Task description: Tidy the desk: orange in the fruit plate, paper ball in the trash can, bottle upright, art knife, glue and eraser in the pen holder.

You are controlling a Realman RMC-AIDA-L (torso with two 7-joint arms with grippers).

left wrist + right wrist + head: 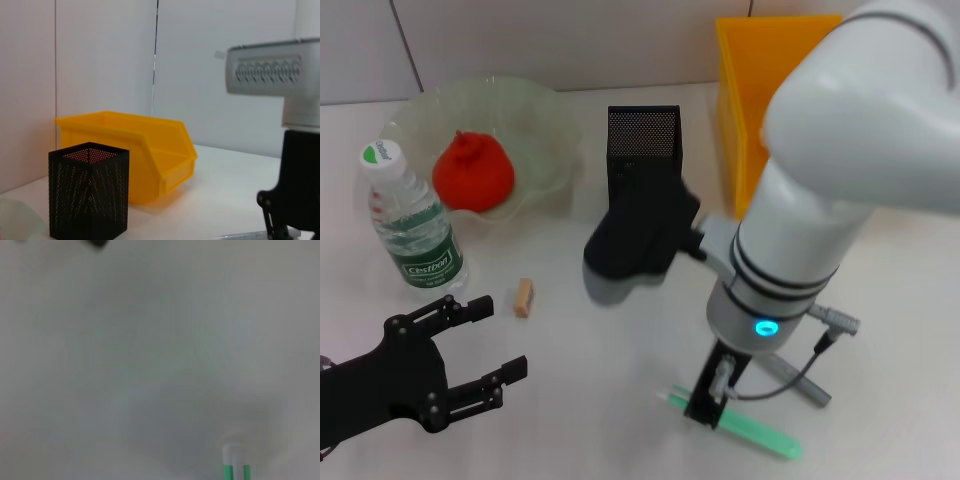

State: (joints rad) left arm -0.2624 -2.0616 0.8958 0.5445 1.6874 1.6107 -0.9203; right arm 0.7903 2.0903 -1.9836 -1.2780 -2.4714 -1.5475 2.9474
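The right arm [820, 200] is glossy white with black ring seams, a glowing blue light and grey cables; the left gripper [470, 350] is matte black, with bolted fingers

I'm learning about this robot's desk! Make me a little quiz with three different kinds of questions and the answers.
1. True or false: the orange lies in the fruit plate.
2. The bottle is: A) upright, B) lying down, C) in the trash can.
3. Fill in: the eraser lies on the desk between the bottle and the black ____.

Key: 1 true. 2 A. 3 pen holder.
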